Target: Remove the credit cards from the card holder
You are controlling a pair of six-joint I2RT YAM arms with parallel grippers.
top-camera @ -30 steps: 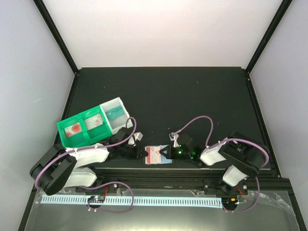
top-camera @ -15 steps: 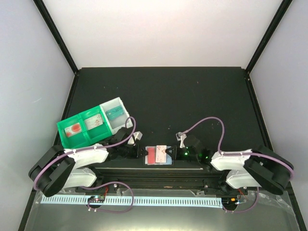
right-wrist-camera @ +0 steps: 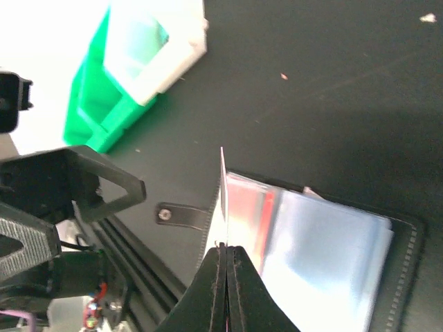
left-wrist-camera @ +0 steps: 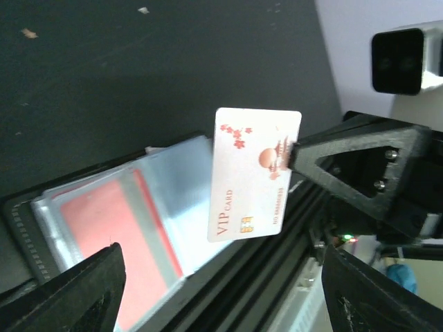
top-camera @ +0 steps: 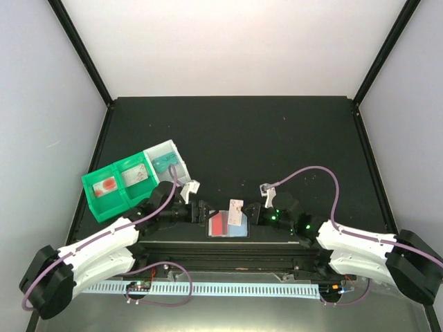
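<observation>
The card holder (top-camera: 239, 232) lies unfolded at the table's near edge, and a red card (top-camera: 220, 225) still shows in its left pocket. My right gripper (top-camera: 252, 214) is shut on a white VIP card (top-camera: 237, 209), held on edge just above the holder. In the left wrist view this card (left-wrist-camera: 255, 173) hangs clear of the holder (left-wrist-camera: 159, 194), pinched at its right edge. The right wrist view has the card (right-wrist-camera: 223, 194) edge-on between my shut right gripper (right-wrist-camera: 226, 252). My left gripper (top-camera: 204, 213) stands open at the holder's left edge, holding nothing.
A green-and-clear compartment tray (top-camera: 131, 181) sits behind the left arm and holds small items. The black frame rail (top-camera: 221, 245) runs just in front of the holder. The holder's strap with a snap (right-wrist-camera: 181, 216) lies to its left.
My left gripper has opened and let go of the holder. The right gripper has drawn the white card out and tipped it upright. Both arms' white links have swung outward.
</observation>
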